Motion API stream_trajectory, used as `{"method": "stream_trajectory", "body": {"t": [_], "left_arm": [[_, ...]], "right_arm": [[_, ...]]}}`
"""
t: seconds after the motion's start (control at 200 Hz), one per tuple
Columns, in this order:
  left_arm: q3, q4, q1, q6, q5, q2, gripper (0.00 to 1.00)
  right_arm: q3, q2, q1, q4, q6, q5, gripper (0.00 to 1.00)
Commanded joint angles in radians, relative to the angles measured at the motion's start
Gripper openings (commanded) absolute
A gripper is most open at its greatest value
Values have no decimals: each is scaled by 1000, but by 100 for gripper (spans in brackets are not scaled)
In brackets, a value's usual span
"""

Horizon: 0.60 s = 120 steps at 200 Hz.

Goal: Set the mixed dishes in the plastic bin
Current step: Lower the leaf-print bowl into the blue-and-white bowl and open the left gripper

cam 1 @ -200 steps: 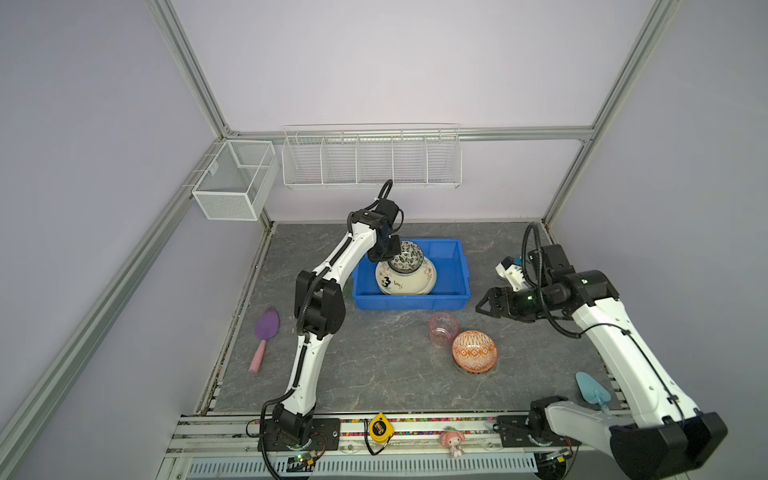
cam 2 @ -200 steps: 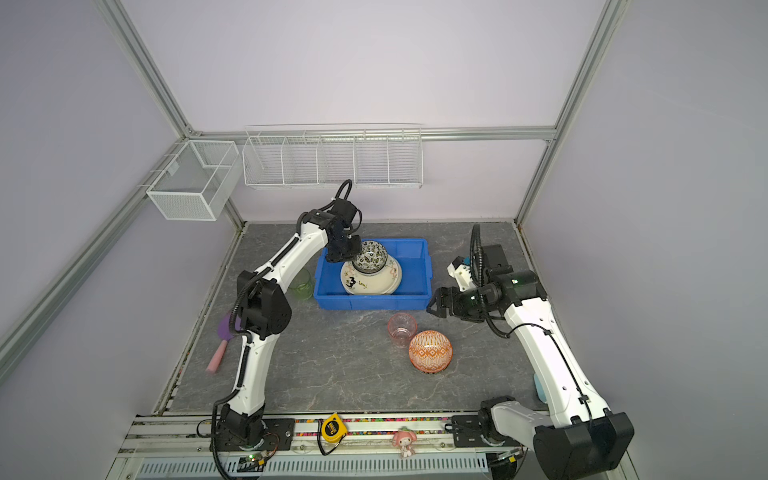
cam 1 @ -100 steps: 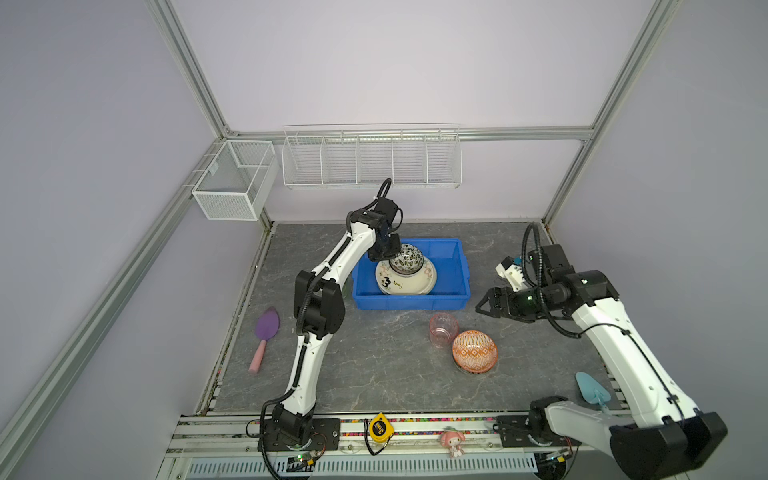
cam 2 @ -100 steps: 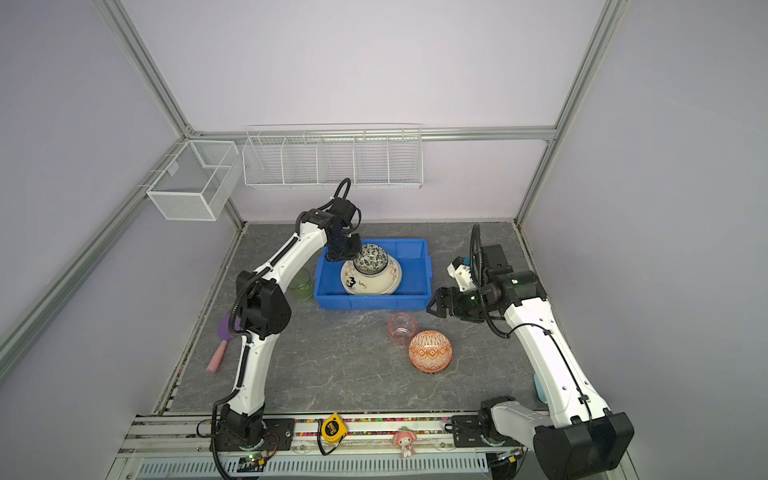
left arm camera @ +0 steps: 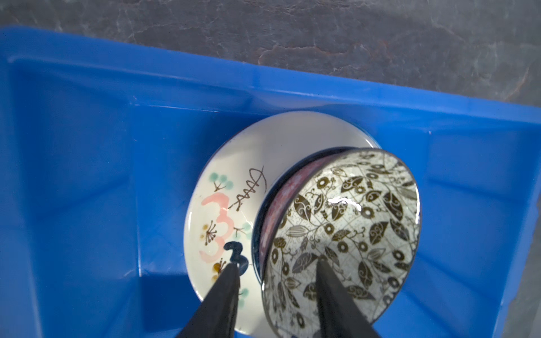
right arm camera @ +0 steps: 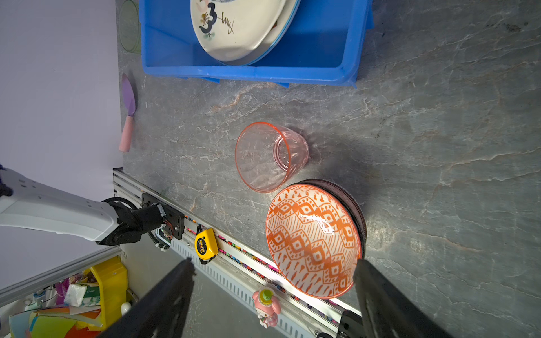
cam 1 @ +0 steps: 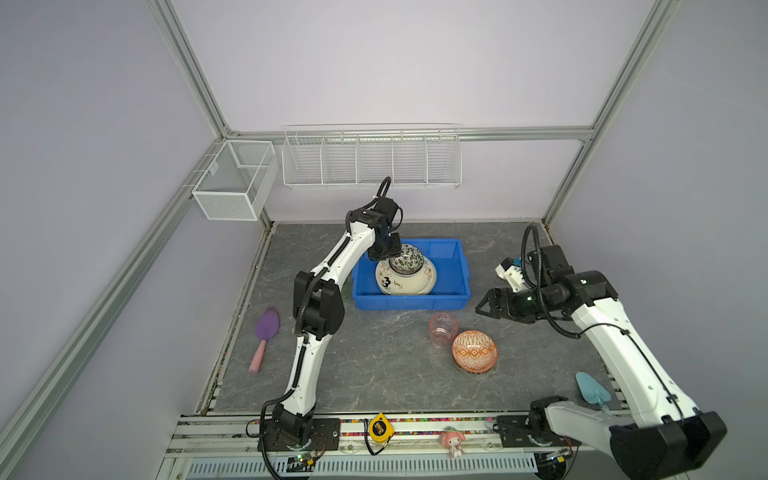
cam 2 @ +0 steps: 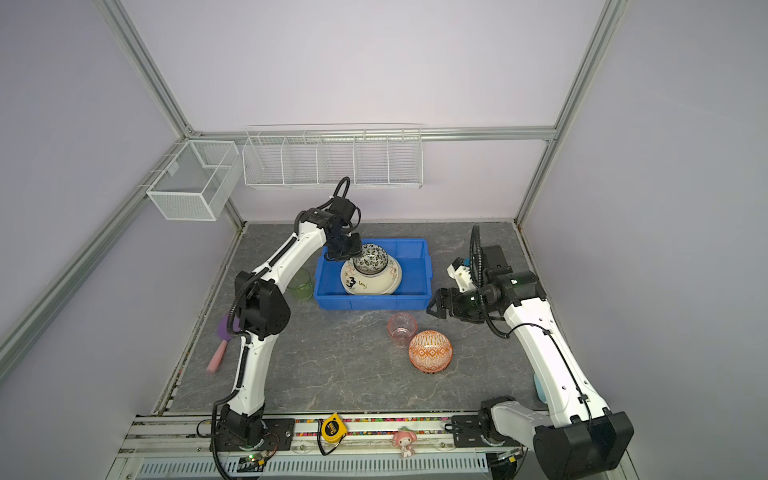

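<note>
The blue plastic bin holds a stack of plates topped by a cream plate marked "3". A black-and-white leaf-patterned bowl rests on it. My left gripper is open and straddles that bowl's rim, one finger inside and one outside. On the table in front of the bin stand a pink cup and an orange patterned bowl. My right gripper hovers open and empty, right of the bin. A green cup stands left of the bin.
A purple spatula lies at the left and a light-blue spatula at the front right. White wire baskets hang on the back and left walls. A yellow tape measure and a small toy sit on the front rail.
My left gripper's jaws have opened off the patterned bowl's rim, leaving the bowl on the plate stack. The right arm has not moved.
</note>
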Motion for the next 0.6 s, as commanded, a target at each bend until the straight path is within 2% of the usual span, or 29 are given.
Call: {"method": "stream_trajectory", "body": {"t": [0.0, 0.065, 0.185, 0.27, 0.43, 0.52, 0.595], "left_arm": [[6, -26, 2, 5, -2, -96, 54], [-18, -18, 1, 7, -5, -133, 63], [-72, -2, -3, 4, -13, -213, 89], [-129, 16, -10, -3, -23, -279, 99], [-345, 158, -51, -52, -17, -456, 99], [-499, 285, -97, -71, -21, -572, 99], [-630, 389, -118, -98, -12, -661, 99]], "right_arm": [[-11, 19, -5, -47, -1, 50, 88], [-8, 30, -4, -92, 7, 92, 88], [-18, 13, 17, -151, 52, 205, 88], [-24, 7, 33, -200, 77, 269, 88], [-89, -16, 91, -211, 137, 300, 88], [-127, -27, 122, -198, 162, 308, 100], [-149, -32, 125, -190, 166, 307, 88]]}}
